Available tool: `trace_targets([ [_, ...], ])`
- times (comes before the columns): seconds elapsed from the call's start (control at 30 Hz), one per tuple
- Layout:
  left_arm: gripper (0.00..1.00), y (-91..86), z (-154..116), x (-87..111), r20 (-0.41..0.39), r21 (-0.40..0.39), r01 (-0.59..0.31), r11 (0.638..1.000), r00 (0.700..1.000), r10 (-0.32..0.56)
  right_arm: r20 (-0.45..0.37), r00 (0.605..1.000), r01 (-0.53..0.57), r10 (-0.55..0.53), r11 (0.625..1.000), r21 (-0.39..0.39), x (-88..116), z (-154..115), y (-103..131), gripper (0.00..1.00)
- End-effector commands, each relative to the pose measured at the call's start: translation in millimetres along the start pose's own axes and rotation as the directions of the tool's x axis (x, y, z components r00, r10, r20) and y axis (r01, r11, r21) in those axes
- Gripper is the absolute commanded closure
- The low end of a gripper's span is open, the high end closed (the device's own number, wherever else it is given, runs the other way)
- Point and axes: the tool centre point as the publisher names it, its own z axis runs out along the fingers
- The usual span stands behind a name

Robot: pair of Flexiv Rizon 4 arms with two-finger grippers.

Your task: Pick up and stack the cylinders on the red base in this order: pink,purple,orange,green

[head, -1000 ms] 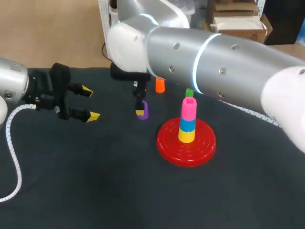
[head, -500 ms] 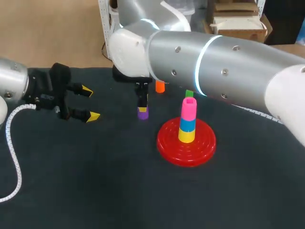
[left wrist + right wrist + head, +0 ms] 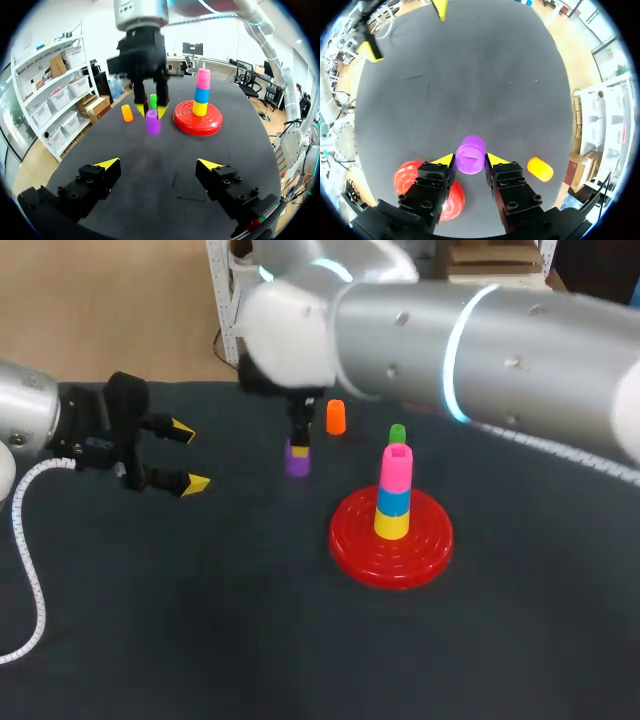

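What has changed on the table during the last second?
The right gripper, shut on the purple cylinder, rose with it, apparently lifting it. The left gripper, the red base with its stack, the orange cylinder and the green cylinder did not move.

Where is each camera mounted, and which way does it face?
Head view: above and behind the robot, looking down on the table; the left gripper comes in at its left, the right gripper from its right.
Left wrist view: on the left wrist, facing across the table toward the red base; the open left gripper shows.
Right wrist view: on the right wrist, looking down at the purple cylinder held in the right gripper.
Shared: all three show the purple cylinder and the red base.
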Motion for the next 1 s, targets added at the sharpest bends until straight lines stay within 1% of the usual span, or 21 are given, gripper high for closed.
trace_targets([
  [0.03,0.0,1.7,1,-0.8,-0.006,0.004,0.001,1.0,1.0,-0.001,0.05,0.999,0.011,-0.015,0.997,0.082,36,-53,22,1.0],
  [0.13,0.0,1.7,1,-0.8,-0.006,0.004,0.001,1.0,1.0,-0.001,0.047,0.999,0.015,-0.019,0.997,0.078,59,-85,29,1.0],
  [0.23,0.0,1.7,1,-0.8,-0.006,0.004,0.001,1.0,1.0,-0.001,0.067,0.998,-0.001,-0.005,0.997,0.081,82,-115,40,1.0],
  [0.37,0.0,1.7,1,-0.8,-0.006,0.004,0.001,1.0,1.0,-0.001,0.09,0.995,-0.047,0.037,0.993,0.112,104,-136,55,1.0],
  [0.5,0.0,1.7,1,-0.8,-0.006,0.004,0.001,1.0,1.0,-0.001,0.105,0.992,-0.082,0.068,0.988,0.13,115,-141,71,1.0],
  [0.73,0.0,1.7,1,-0.8,-0.006,0.004,0.001,1.0,1.0,-0.001,0.107,0.987,-0.131,0.118,0.984,0.12,130,-140,93,1.0],
  [0.87,0.0,1.7,1,-0.8,-0.006,0.004,0.001,1.0,1.0,-0.001,0.107,0.984,-0.154,0.143,0.982,0.107,136,-138,99,1.0],
  [1.0,0.0,1.7,1,-0.8,-0.006,0.004,0.001,1.0,1.0,-0.001,0.096,0.986,-0.148,0.138,0.984,0.098,135,-133,101,1.0],
])
